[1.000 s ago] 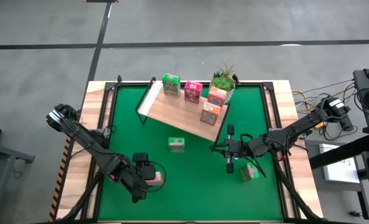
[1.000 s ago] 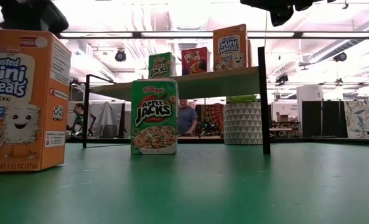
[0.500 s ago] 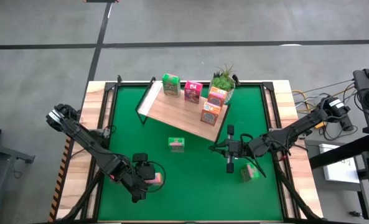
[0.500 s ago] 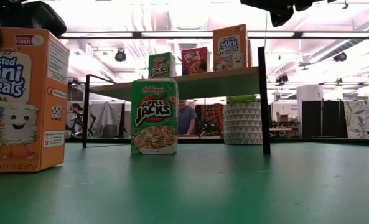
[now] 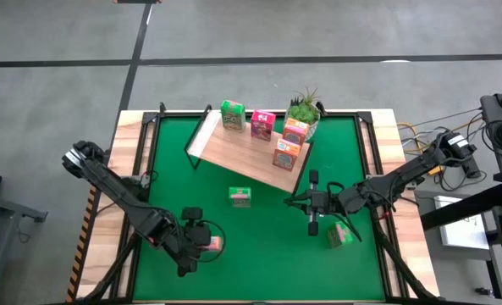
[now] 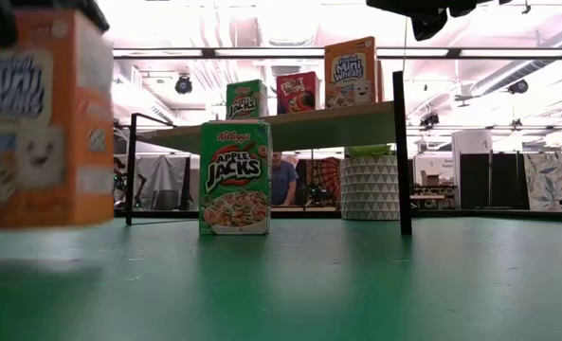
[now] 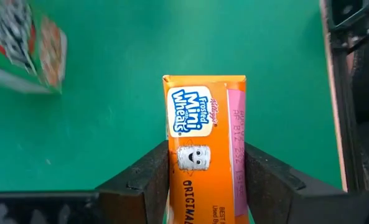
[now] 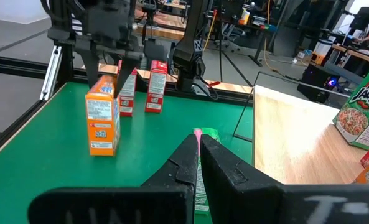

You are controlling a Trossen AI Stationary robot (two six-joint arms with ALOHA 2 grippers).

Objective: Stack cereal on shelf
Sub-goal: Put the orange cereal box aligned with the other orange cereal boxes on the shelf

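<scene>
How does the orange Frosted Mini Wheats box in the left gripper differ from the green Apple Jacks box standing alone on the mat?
The orange Frosted Mini Wheats box is clamped between the left gripper fingers, and looks lifted off the mat in the low view; the green Apple Jacks box stands free on the green mat, untouched. The orange box sits near the table's front-left, the green one mid-table before the shelf. Both are small upright cereal boxes, not yet shelved.

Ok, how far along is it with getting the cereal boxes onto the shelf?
Done: four boxes stand on the shelf, one green box, one pink box, two orange boxes. In hand: the left claw is shut on a third orange box. Left: a second green box in the middle of the mat, two red boxes by the left arm, and a third green box beside the shut, waiting right claw.
</scene>
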